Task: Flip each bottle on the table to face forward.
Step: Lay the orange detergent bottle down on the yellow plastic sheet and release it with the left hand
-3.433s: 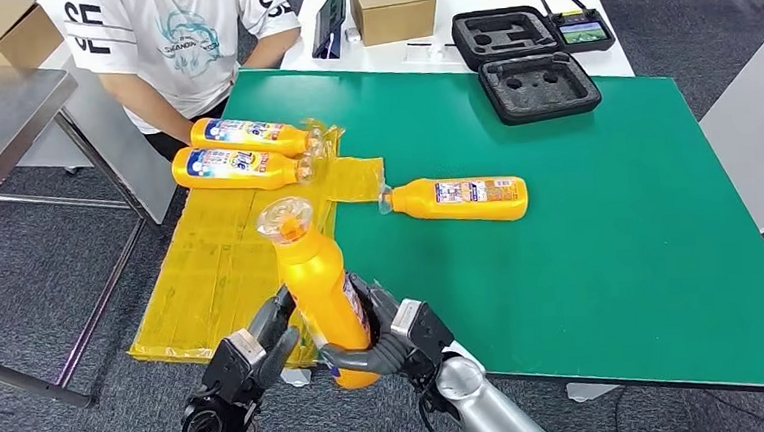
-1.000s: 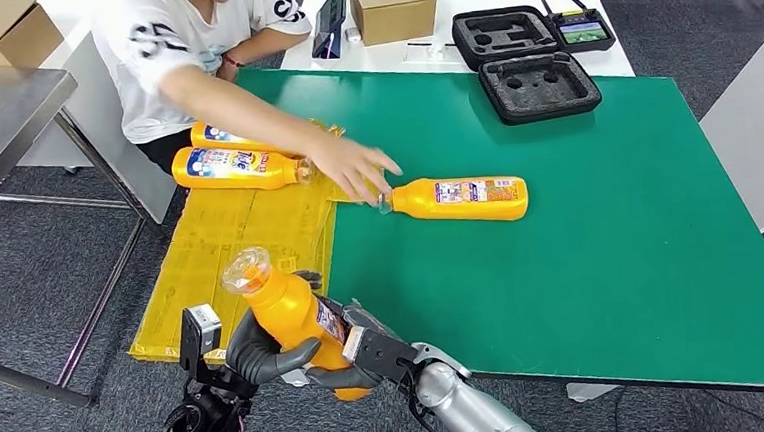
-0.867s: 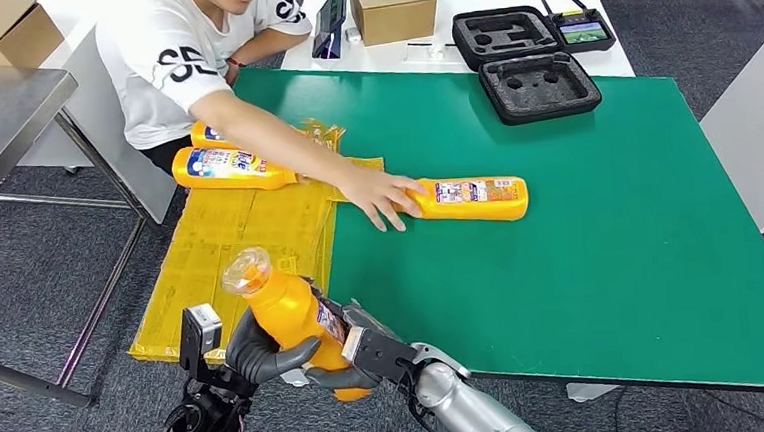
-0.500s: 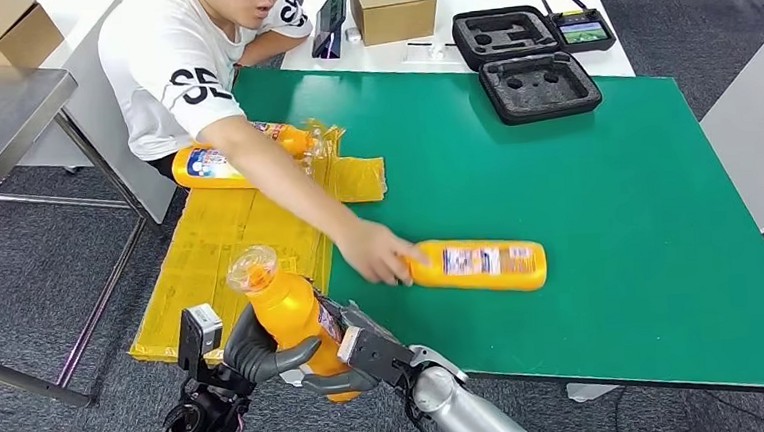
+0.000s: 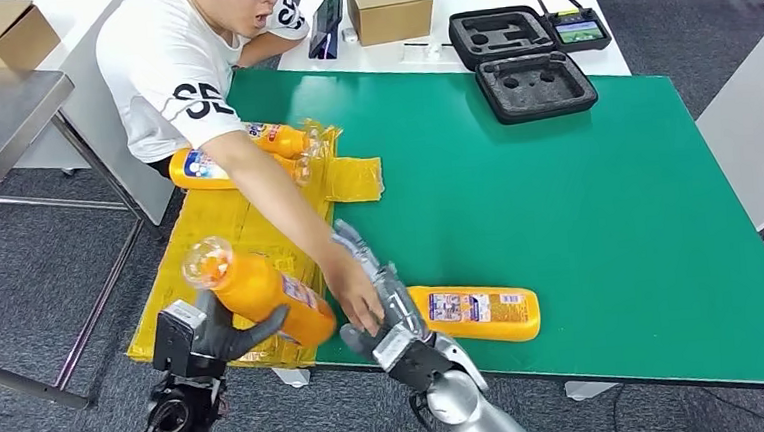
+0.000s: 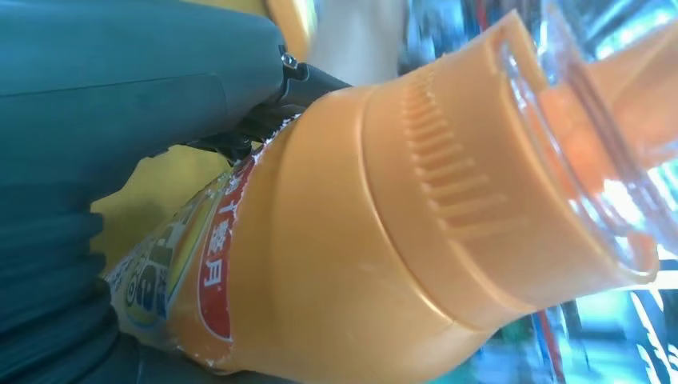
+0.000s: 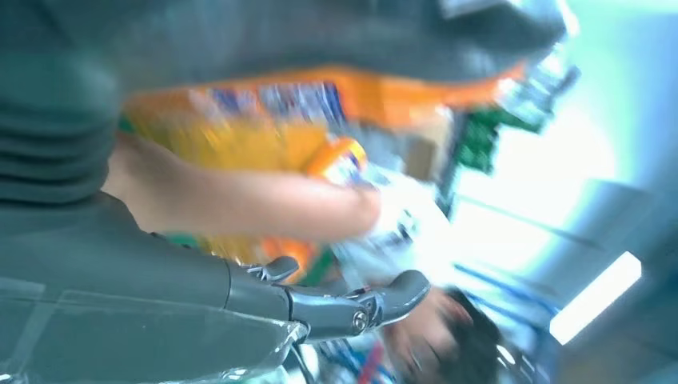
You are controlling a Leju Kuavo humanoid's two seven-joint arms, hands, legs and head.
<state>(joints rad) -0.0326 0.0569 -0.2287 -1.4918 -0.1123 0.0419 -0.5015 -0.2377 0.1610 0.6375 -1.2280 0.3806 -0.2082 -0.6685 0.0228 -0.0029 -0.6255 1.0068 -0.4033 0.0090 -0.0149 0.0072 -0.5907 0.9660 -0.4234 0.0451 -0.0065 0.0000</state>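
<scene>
Bottle [image 5: 262, 288]: glossy orange plastic, ribbed collar, clear cap, paper-like printed label. Table [image 5: 598, 213]: matt green surface. Sheet [image 5: 224, 241]: yellow, creased, shiny film. Case [image 5: 535, 84]: matt black foam. Box [image 5: 390, 3]: brown cardboard.

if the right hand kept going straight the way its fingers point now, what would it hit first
Most likely the person's forearm. The right hand, open, points up-left across the green table, right beside the person's hand; depth is unclear, so it might pass just alongside.

Grey carpet floor [image 5: 40, 257], green-topped table [image 5: 597, 193], white table [image 5: 468, 55] behind, steel table [image 5: 1, 109] alongside.
</scene>
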